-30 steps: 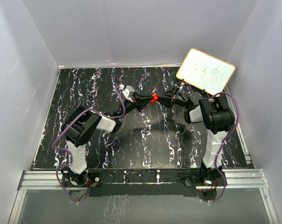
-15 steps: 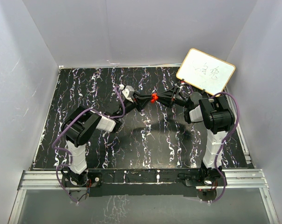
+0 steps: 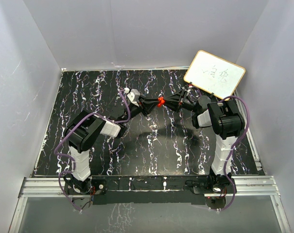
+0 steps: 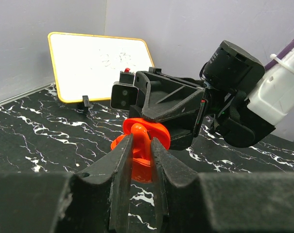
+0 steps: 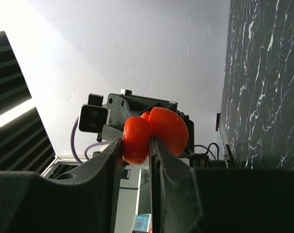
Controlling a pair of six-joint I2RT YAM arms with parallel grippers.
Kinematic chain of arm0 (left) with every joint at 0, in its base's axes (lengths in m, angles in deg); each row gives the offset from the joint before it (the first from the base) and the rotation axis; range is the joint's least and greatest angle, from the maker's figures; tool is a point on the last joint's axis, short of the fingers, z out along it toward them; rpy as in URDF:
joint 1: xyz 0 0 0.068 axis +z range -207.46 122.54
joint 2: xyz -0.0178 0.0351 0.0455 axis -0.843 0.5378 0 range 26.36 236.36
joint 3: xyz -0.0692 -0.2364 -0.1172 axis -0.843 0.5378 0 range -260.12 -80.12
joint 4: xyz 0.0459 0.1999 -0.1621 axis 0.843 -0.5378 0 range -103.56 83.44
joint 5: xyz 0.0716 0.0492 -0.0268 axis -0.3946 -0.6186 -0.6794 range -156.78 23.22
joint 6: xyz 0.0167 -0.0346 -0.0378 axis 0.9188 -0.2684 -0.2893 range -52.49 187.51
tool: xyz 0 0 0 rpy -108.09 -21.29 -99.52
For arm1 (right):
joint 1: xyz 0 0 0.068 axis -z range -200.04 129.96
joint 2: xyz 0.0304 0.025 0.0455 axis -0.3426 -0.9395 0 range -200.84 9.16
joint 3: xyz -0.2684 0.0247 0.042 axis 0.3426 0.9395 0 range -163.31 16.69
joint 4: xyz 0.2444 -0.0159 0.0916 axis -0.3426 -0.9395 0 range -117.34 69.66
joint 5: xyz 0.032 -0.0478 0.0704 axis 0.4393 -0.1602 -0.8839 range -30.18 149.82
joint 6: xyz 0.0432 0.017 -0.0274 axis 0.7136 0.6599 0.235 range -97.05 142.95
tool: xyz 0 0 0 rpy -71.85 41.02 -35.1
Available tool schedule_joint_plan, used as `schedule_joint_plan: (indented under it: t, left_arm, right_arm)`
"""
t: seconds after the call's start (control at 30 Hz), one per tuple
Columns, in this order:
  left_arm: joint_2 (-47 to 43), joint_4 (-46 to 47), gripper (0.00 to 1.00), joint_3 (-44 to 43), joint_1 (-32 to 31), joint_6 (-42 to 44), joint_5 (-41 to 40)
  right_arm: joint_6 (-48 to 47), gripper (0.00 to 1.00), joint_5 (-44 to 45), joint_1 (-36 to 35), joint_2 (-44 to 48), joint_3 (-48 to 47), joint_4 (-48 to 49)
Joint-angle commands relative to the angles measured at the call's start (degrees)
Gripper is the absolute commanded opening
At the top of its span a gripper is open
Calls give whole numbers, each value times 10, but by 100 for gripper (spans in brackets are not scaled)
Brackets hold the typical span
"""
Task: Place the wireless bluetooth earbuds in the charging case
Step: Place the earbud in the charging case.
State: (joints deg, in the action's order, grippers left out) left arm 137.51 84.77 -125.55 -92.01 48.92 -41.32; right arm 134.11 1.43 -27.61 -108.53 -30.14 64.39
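Both grippers meet in mid-air above the middle of the black marbled table [image 3: 137,145]. The charging case [image 3: 160,101] is a glossy red clamshell, standing open. My right gripper [image 5: 136,141] is shut on one half of the case [image 5: 168,128], whose other half bulges past the right finger. My left gripper [image 4: 141,138] comes from the opposite side with its jaws close around a small red earbud [image 4: 139,130], which sits at the opened case [image 4: 160,133]. I cannot tell how deep the earbud sits. No second earbud is visible.
A white board with a yellow frame [image 3: 214,74] leans at the table's back right corner, close behind the right arm. Grey walls enclose the table on three sides. The arms' bases sit on the metal rail [image 3: 147,184] at the near edge.
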Motion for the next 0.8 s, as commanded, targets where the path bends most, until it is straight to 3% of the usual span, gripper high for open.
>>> schedule_joint_plan:
  t: [0.0,0.47,0.77]
  left_arm:
    - [-15,111,20,-14,4,7,19]
    - [-36,111,22,-1,3,17,0]
    - [-80,110,34,20,4,39,-28]
  right_arm:
    - [3,0,11,-2,25,-20,195]
    - [2,0,10,-2,23,-20,196]
    - [-6,0,4,-2,22,-18,196]
